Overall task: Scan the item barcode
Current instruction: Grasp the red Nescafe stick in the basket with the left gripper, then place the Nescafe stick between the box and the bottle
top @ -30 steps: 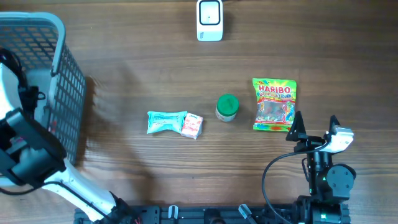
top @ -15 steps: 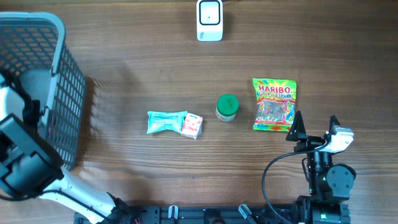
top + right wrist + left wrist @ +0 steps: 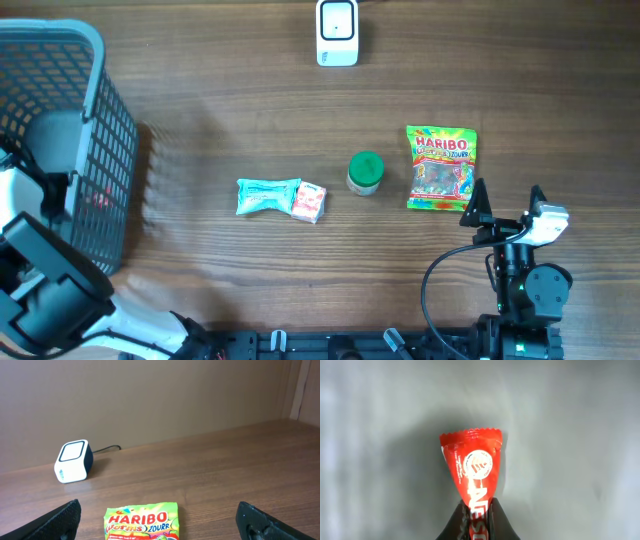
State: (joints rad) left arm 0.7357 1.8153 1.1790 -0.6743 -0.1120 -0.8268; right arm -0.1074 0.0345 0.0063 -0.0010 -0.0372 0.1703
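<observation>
Inside grey basket [image 3: 115, 140]: red packet [image 3: 472, 467]; left fingers [image 3: 454, 527] pinching it.

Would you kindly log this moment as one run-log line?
left gripper: shut on red packet | right gripper: open, near Haribo bag | scanner: no item presented

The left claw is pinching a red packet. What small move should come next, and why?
Probably lift straight up. The left gripper is shut on the red packet, apparently inside the basket, and the scanner stands far across the table, so the packet must clear the basket wall first.
</observation>
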